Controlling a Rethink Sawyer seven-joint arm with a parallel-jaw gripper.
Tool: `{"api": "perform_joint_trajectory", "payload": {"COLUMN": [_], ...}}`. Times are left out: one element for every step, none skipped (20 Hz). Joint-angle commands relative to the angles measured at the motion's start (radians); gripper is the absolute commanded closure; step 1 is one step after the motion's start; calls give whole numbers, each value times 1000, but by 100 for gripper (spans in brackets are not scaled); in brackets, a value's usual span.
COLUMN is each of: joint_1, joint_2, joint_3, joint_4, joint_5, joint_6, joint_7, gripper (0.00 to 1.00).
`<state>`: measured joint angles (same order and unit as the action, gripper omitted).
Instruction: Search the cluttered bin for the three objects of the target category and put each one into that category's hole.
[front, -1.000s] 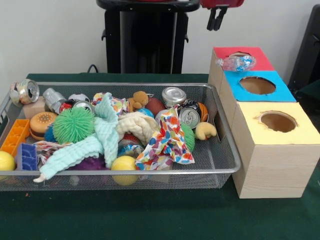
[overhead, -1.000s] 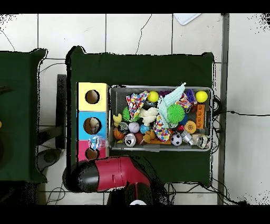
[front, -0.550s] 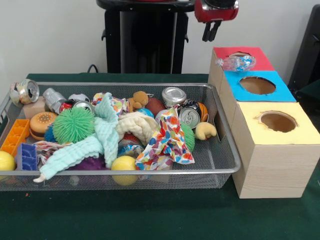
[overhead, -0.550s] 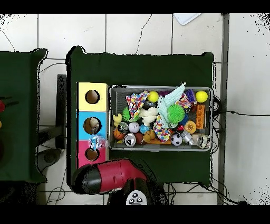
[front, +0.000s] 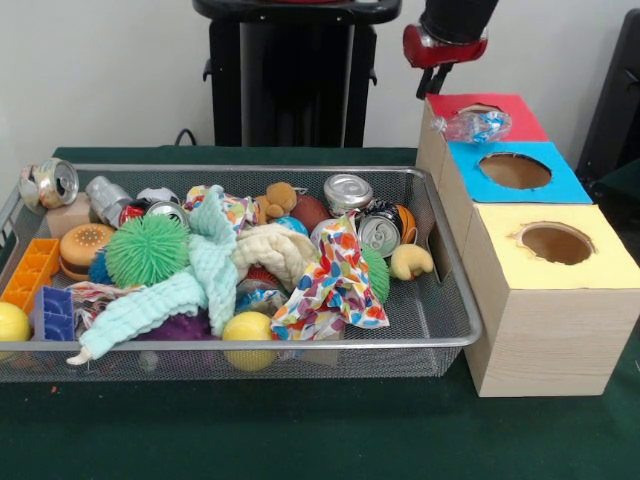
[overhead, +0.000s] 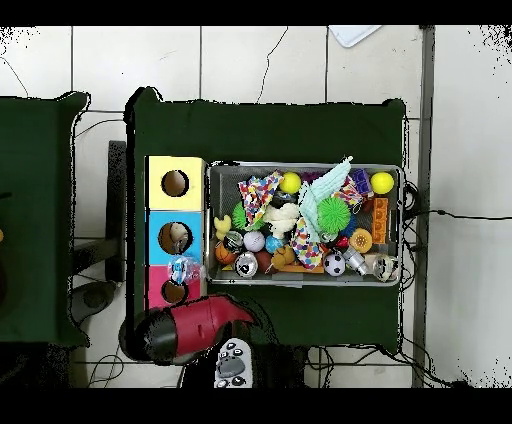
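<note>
- One crumpled plastic bottle (front: 473, 126) lies on the red box (front: 520, 116), at its hole's edge, not dropped in.
- My gripper (front: 430, 82) hangs above; whether it is parted or closed, I cannot tell.
- The bottle looks light, thin, slippery; I judge gripping across its middle safest.
- Its long axis runs sideways in the front view.

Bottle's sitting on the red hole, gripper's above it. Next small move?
Probably lower the gripper onto the crumpled bottle and nudge it through: it lies across the red box's hole rather than inside, and the gripper hangs just behind that box.
</note>
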<state>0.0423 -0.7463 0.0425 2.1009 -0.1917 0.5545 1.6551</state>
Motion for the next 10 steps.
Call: {"api": "perform_joint_trajectory", "payload": {"joint_1": [47, 51, 54, 60, 63, 69, 73, 77, 81, 79], "joint_2": [42, 34, 28, 22, 21, 27, 29, 30, 29, 29], "joint_3": [3, 3, 3, 0, 0, -3, -7, -10, -11, -12], "joint_4": [-185, -183, -187, -189, -194, -205, -211, -216, -222, -224], "joint_5": [50, 56, 62, 67, 71, 73, 76, 78, 79, 79], "joint_6": [108, 118, 134, 143, 151, 155, 161, 165, 175, 175], "joint_7": [195, 195, 194, 197, 197, 200, 202, 204, 203, 198], "gripper": [100, 100, 100, 100, 100, 100, 100, 100, 100, 100]}}
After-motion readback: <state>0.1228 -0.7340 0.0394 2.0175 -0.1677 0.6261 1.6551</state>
